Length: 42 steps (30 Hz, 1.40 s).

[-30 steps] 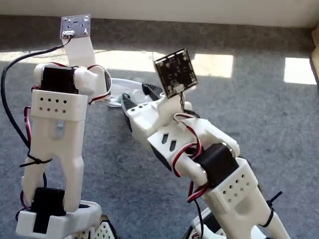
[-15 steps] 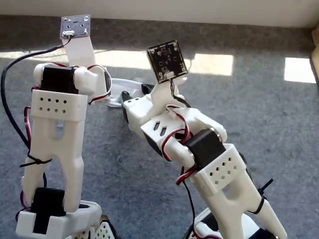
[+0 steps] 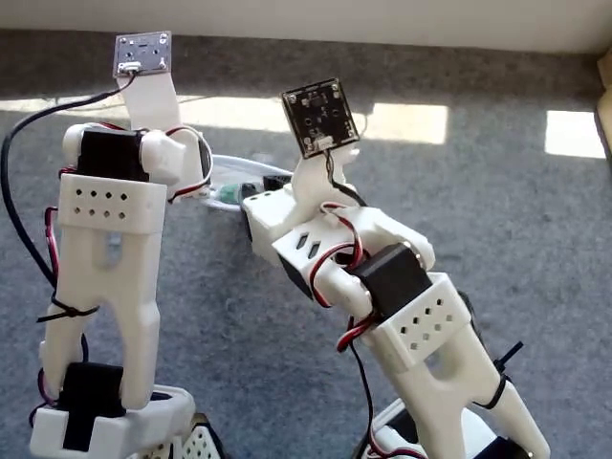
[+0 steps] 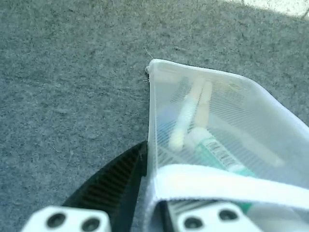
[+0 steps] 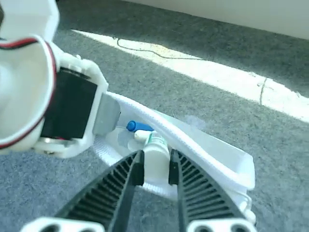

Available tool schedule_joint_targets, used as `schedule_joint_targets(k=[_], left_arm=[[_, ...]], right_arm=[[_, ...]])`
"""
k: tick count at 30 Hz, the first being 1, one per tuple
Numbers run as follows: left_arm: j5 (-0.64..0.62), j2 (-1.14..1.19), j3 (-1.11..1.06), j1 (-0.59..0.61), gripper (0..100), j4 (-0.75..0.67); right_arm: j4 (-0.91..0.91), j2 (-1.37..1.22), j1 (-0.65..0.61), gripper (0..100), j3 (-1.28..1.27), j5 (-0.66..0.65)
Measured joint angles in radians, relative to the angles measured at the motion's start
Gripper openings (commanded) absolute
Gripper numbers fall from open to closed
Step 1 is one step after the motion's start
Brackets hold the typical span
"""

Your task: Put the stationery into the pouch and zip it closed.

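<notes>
L gripper [image 4: 152, 186] pinches the pouch [image 4: 164, 82] rim. R gripper [image 5: 155, 162] squeezes a green-white tube [image 5: 155, 147] at the pouch mouth, print too tiny to read. Pens [image 4: 186, 121] lie inside.

The left gripper [image 4: 152, 166] pinches the mesh pouch [image 4: 270, 121] by its edge, with two white pens [image 4: 186, 121] and a green-and-white tube [image 4: 212, 150] inside.

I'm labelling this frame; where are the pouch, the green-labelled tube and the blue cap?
pouch [image 4: 260, 121], left wrist view, mesh side wall.
green-labelled tube [image 5: 155, 150], right wrist view, its white body.
blue cap [image 5: 136, 126], right wrist view, middle of the cap.
</notes>
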<state>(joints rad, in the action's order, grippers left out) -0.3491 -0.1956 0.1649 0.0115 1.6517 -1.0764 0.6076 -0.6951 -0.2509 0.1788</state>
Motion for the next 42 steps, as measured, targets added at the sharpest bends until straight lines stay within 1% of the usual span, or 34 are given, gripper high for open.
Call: schedule_joint_targets(k=[5, 11, 14, 19, 30, 37, 42], left_arm=[[0.0, 0.0, 0.0, 0.0, 1, 0.0], [0.0, 0.0, 0.0, 0.0, 1, 0.0], [0.0, 0.0, 0.0, 0.0, 1, 0.0], [0.0, 0.0, 0.0, 0.002, 1, 0.0], [0.0, 0.0, 0.0, 0.002, 1, 0.0], [0.0, 0.0, 0.0, 0.002, 1, 0.0], [0.0, 0.0, 0.0, 0.002, 1, 0.0]], right_arm=[[-0.029, 0.0, -0.015, 13.4, 0.0, 0.0], [-0.032, 0.0, -0.02, 13.8, 0.0, 0.005], [-0.032, 0.0, -0.02, 13.9, 0.02, 0.058], [-0.032, 0.0, -0.028, 13.9, 0.051, 0.08], [-0.011, -0.003, -0.034, 13.9, 0.051, 0.081], [-0.011, -0.124, -0.037, 13.9, 0.066, 0.083], [-0.006, -0.135, -0.037, 13.3, 0.074, 0.083]])
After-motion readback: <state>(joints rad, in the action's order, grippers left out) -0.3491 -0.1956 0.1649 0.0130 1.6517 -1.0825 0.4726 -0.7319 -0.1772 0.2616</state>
